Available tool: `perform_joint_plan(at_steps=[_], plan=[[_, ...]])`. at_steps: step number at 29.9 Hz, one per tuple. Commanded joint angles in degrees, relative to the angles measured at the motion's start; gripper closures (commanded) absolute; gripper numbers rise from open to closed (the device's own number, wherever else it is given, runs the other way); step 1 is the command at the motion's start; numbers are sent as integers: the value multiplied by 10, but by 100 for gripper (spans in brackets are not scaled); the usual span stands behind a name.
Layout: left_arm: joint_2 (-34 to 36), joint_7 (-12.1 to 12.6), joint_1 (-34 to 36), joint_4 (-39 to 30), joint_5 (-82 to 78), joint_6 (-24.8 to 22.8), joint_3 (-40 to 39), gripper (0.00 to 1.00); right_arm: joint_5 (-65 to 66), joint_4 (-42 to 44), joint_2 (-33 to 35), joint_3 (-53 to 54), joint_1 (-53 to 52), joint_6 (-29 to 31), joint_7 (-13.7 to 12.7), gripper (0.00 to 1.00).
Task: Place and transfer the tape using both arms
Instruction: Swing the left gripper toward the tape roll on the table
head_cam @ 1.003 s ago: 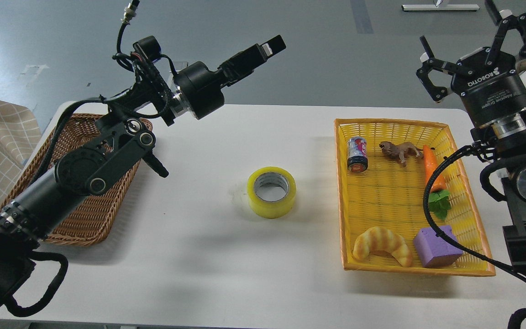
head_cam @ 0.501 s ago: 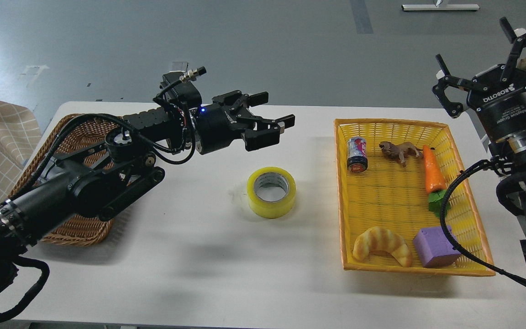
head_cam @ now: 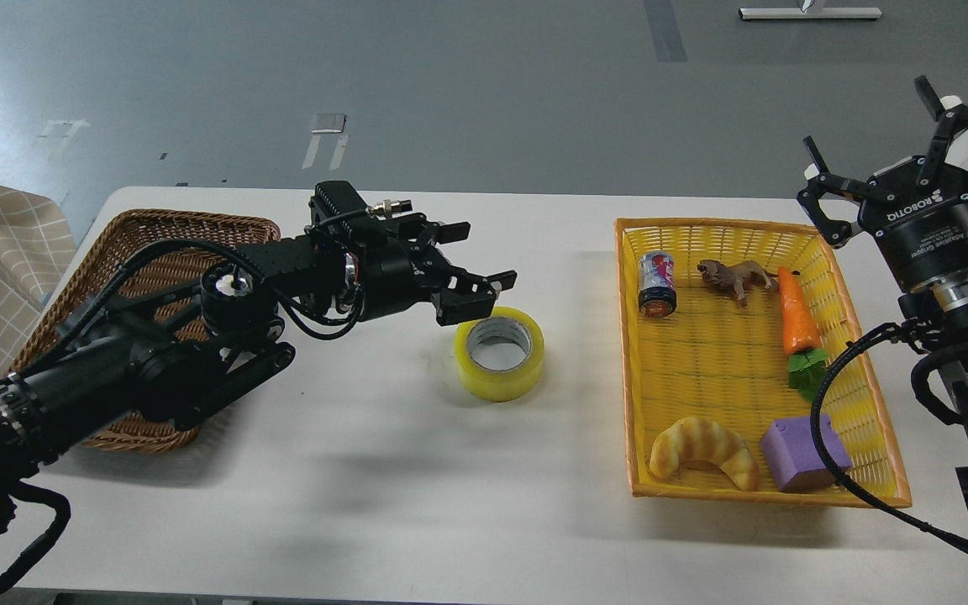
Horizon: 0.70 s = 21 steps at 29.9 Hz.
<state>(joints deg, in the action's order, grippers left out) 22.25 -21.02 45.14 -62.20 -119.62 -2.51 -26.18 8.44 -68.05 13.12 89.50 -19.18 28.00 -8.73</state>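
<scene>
The tape (head_cam: 499,353), a yellow roll with a grey-white core, lies flat on the white table (head_cam: 417,496) near its middle. My left gripper (head_cam: 474,270) is open, fingers spread, low over the table just left of and above the roll's top rim; one fingertip (head_cam: 460,309) is at the rim, and I cannot tell if it touches. My right gripper (head_cam: 904,160) is open and empty, held high past the far right corner of the yellow basket (head_cam: 631,353), fingers pointing up.
The yellow basket holds a can (head_cam: 657,284), a toy lion (head_cam: 736,277), a carrot (head_cam: 797,323), a croissant (head_cam: 702,452) and a purple cube (head_cam: 802,454). A brown wicker basket (head_cam: 139,252) stands at the left under my left arm.
My left arm has swung down from high above the table to the tape's left rim, its gripper spread open. My right gripper has drifted right and slightly down.
</scene>
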Motion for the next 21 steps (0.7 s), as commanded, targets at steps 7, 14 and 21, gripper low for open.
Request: perform_joint_plan(at_steps=[7,14,21], plan=[[-2,102,7,19,0,-5,61,2,0,0,-2,3,1,0,0,0],[-9,155,0,16,0,-27,72,2,0,1,-1,3,1,0,0,0],[-21,156,3,5,2,-43,72,2,1,3,0,3,1,0,0,0]])
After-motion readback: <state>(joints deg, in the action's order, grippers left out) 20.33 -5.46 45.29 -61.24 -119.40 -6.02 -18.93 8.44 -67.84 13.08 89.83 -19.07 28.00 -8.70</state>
